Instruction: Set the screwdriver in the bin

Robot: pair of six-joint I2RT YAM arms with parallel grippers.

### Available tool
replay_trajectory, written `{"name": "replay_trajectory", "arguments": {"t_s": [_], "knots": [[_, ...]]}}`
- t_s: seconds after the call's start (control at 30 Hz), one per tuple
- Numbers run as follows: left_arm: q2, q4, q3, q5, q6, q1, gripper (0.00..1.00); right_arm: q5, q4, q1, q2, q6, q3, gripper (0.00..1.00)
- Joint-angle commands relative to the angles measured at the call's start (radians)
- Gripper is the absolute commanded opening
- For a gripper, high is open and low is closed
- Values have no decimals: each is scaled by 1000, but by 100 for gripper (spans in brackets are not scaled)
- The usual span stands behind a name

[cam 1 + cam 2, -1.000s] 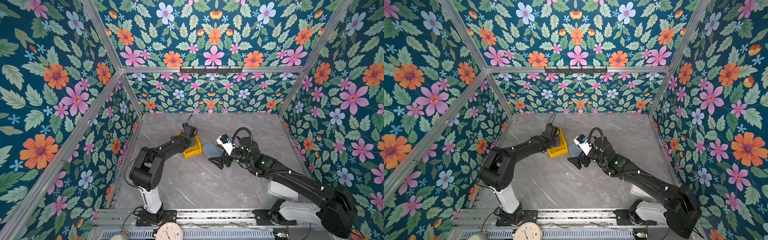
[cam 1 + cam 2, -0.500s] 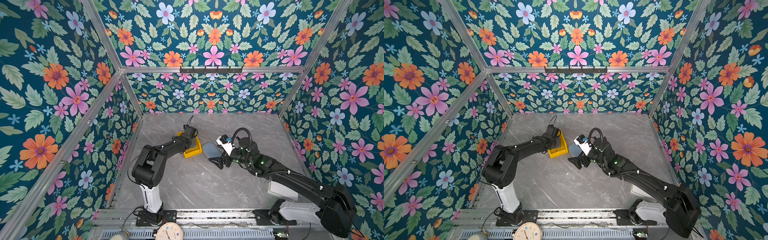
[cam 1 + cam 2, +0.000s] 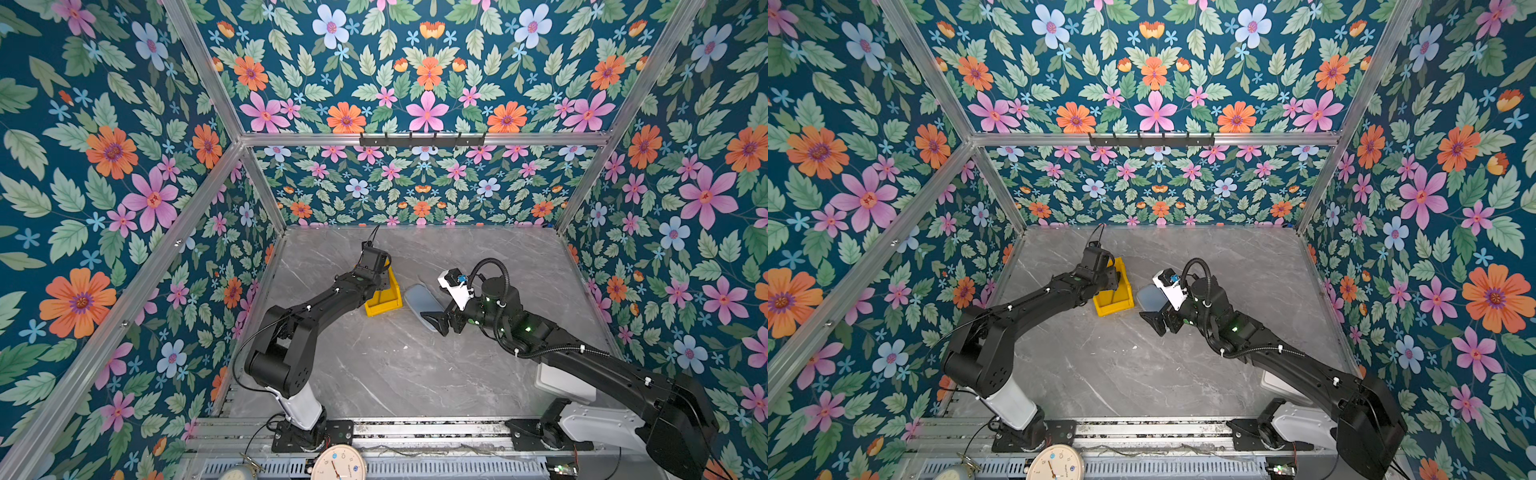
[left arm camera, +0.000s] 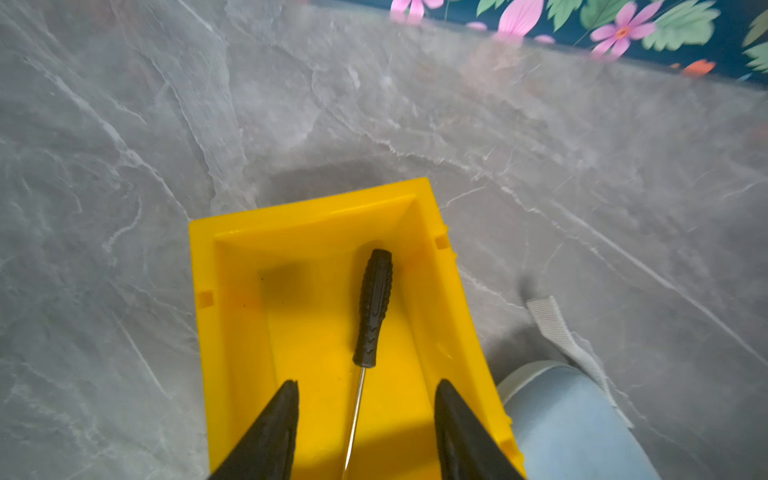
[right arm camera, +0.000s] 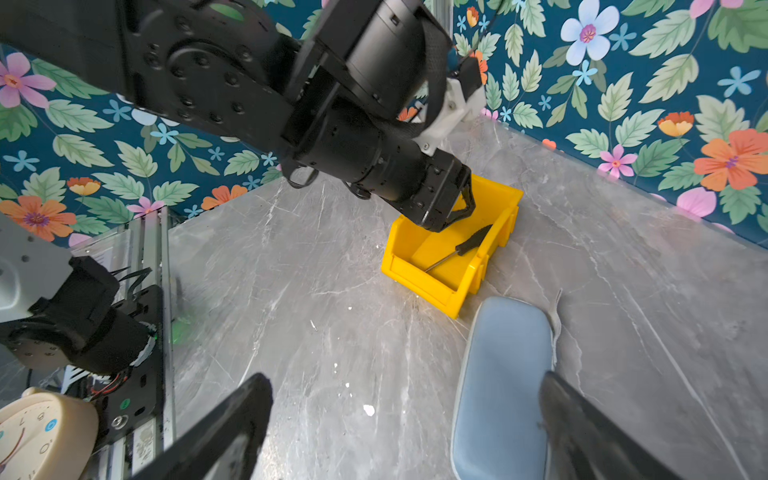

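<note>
Screwdriver (image 4: 372, 307) and bin (image 4: 307, 208) are seen together in the left wrist view. The tool is laid flat on the yellow floor inside the bin, with its black handle towards the tall back wall and its thin shaft pointed towards the low front lip. The left gripper (image 4: 366, 384) is held just above the bin with its jaws parted. The shaft is passed between them and is touched by neither.

In both top views the bin is found a little left of the frame's centre on the grey marble table (image 3: 395, 374). Most of its inside is covered by the left arm (image 3: 332, 295), so the screwdriver is hidden there. A pale blue case (image 3: 419, 299) is laid just right of the bin; whether the two touch is not clear from above. The right gripper (image 3: 436, 322) is placed right of centre, at the lower end of the case. In the right wrist view its jaws are spread wide and nothing is held between them. A clock (image 3: 338, 463) is seen at the bottom edge.
</note>
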Motion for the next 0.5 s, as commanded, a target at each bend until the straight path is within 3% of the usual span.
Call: {"name": "replay_trajectory", "arguments": {"t_s": [0.0,0.47], "knots": [[-55,72,-29,-8,22,-3,60,31,53,-1,-9,14,-3,99],[-348,384,-273,-51,244,-2,98,2,141,-70,-92,85,-72,99]]}}
